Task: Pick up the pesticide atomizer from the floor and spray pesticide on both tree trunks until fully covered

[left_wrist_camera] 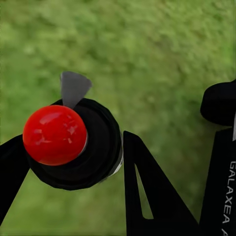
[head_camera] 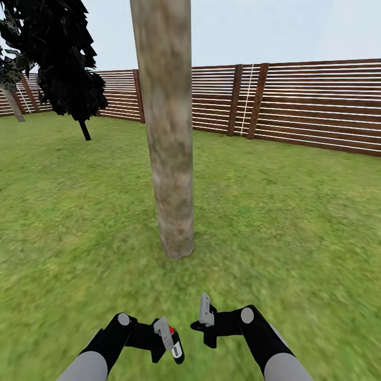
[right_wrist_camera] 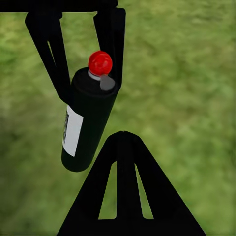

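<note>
Pesticide atomizer [head_camera: 175, 345] sits clamped in the left tool [head_camera: 165, 338], low and near, with the tree trunk [head_camera: 168, 137] straight ahead on the lawn [head_camera: 296, 222]. Left wrist view: its red cap [left_wrist_camera: 54, 134] faces the lens. Right wrist view: the bottle hangs tilted; the right tool [head_camera: 207, 317] holds nothing, its jaws closed together.

Flat, bright, shadowless daylight; the lawn [head_camera: 296, 222] looks soft, perhaps blurred, especially in wrist views.

Thick tree trunk [head_camera: 168, 132] rises from the lawn [head_camera: 275, 211] dead ahead — left gripper [head_camera: 168, 338] clasps the atomizer [head_camera: 176, 346]
</note>
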Motion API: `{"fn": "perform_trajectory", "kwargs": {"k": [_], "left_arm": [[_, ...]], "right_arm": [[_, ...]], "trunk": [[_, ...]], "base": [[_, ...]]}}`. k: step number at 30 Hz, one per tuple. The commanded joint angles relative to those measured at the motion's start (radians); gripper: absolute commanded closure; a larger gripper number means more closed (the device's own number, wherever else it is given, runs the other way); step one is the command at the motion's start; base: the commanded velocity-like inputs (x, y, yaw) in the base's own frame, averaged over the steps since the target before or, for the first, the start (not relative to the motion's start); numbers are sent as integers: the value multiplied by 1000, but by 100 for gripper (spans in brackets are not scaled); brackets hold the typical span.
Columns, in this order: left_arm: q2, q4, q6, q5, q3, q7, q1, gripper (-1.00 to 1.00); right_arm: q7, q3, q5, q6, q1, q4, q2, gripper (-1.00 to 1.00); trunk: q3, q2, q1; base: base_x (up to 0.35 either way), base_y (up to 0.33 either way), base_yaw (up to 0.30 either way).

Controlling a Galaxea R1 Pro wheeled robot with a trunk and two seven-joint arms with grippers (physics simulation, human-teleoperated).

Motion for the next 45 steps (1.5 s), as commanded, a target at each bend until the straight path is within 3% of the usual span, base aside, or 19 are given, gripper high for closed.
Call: {"fn": "perform_trajectory", "kwargs": {"k": [1, 5, 8, 11, 16, 27, 45], "left_arm": [[-2, -1, -10, -10, 8, -4, -1, 100], [-1, 6, -11, -12, 9, 7, 0, 100], [1, 53, -15, -17, 6, 82, 0, 100], [1, 75, -17, -18, 5, 100, -1, 100], [-3, 80, -17, -16, 5, 103, -1, 100], [-47, 71, -17, -15, -5, 107, -3, 100], [-52, 66, -18, -7, -6, 107, -9, 100]], "right_arm": [[5, -8, 7, -4, -1, -1, 2, 100], [5, -8, 7, -4, -1, 0, 2, 100], [5, -8, 7, -4, -1, 1, 2, 100], [5, -8, 7, -4, -1, 2, 2, 100], [5, -8, 7, -4, -1, 2, 2, 100], [5, -8, 7, -4, -1, 2, 2, 100], [5, -8, 9, -4, -1, 2, 2, 100]], "trunk": [[-1, 0, 0], [-1, 0, 0], [-1, 0, 0], [-1, 0, 0], [-1, 0, 0], [-1, 0, 0], [-1, 0, 0]], "base": [[0, 0, 0], [0, 0, 0], [0, 0, 0], [0, 0, 0], [0, 0, 0], [0, 0, 0], [0, 0, 0]]}}
